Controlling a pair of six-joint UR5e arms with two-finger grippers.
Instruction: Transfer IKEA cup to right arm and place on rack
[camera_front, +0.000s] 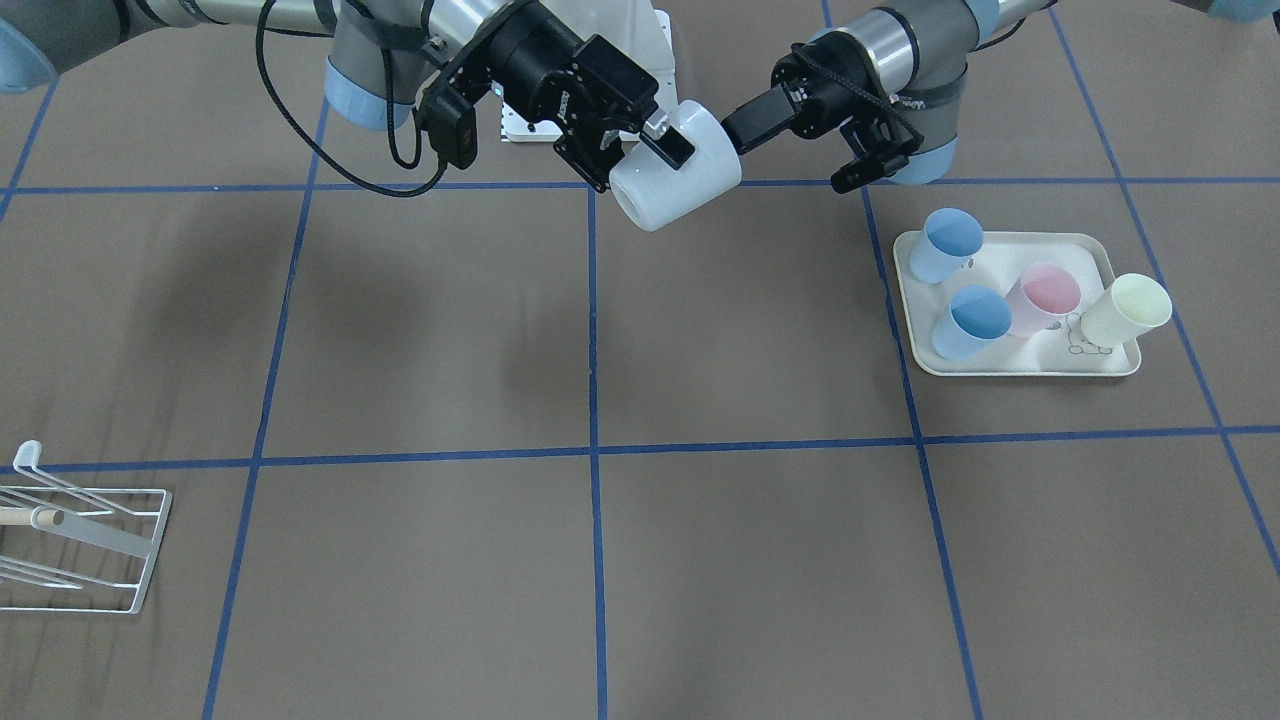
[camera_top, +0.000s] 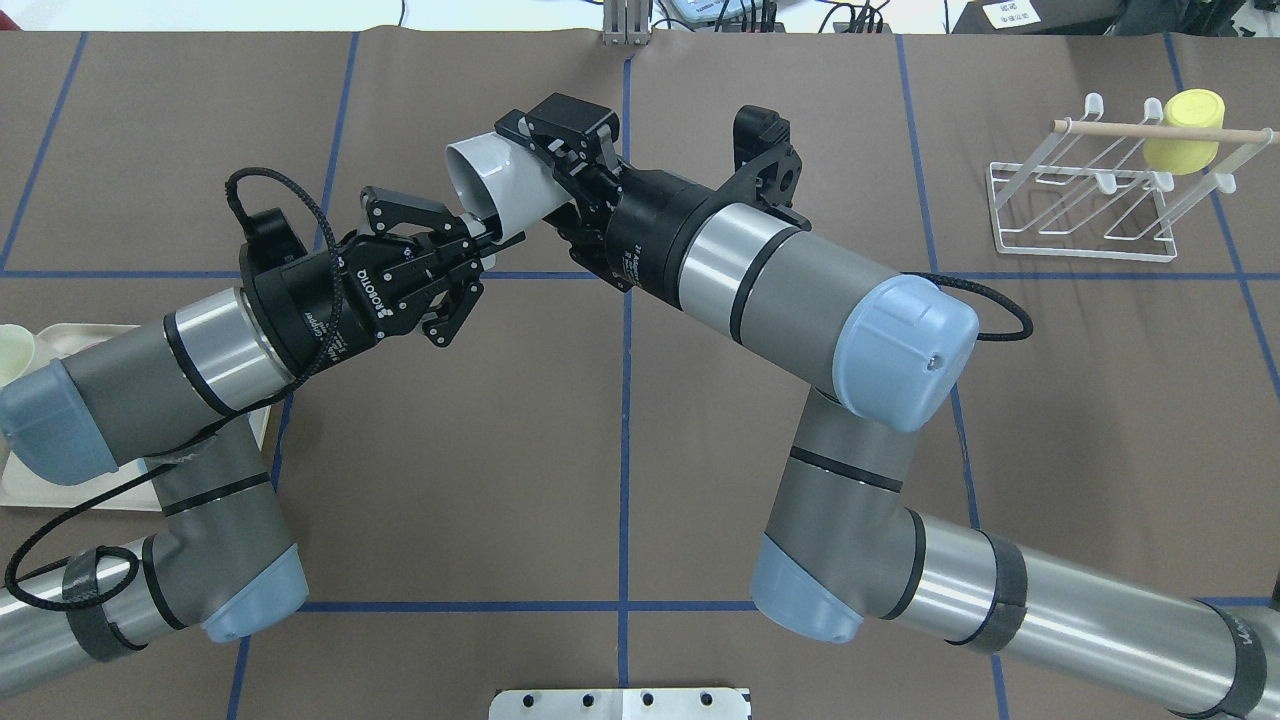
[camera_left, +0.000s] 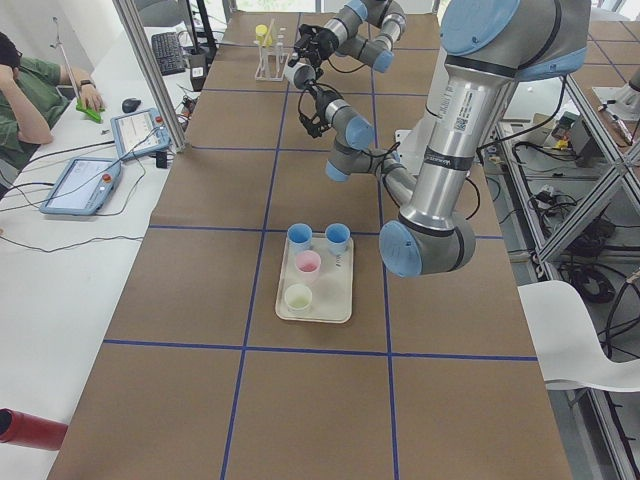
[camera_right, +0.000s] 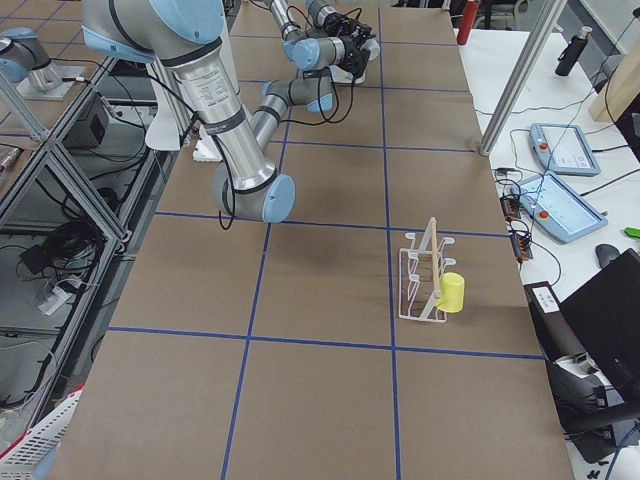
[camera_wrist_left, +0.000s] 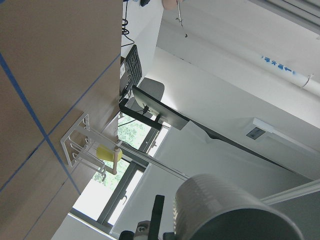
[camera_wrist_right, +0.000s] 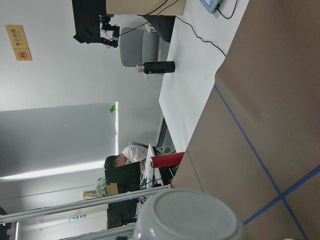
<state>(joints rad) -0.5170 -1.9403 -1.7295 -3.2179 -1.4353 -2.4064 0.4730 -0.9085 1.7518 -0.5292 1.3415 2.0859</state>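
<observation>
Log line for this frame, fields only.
phase: handover, mid-air | cup: white, sideways | left gripper: shut on cup end | right gripper: straddling cup body, grip unclear | rack: one yellow cup on it

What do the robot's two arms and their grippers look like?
Both the left arm and the right arm are jointed grey and silver tubes with rounded pale blue joint caps and black bands. A thin black cable loops along each. The left gripper and right gripper are black two-finger linkage units. White ROBOTIQ lettering shows on the left one's body.
</observation>
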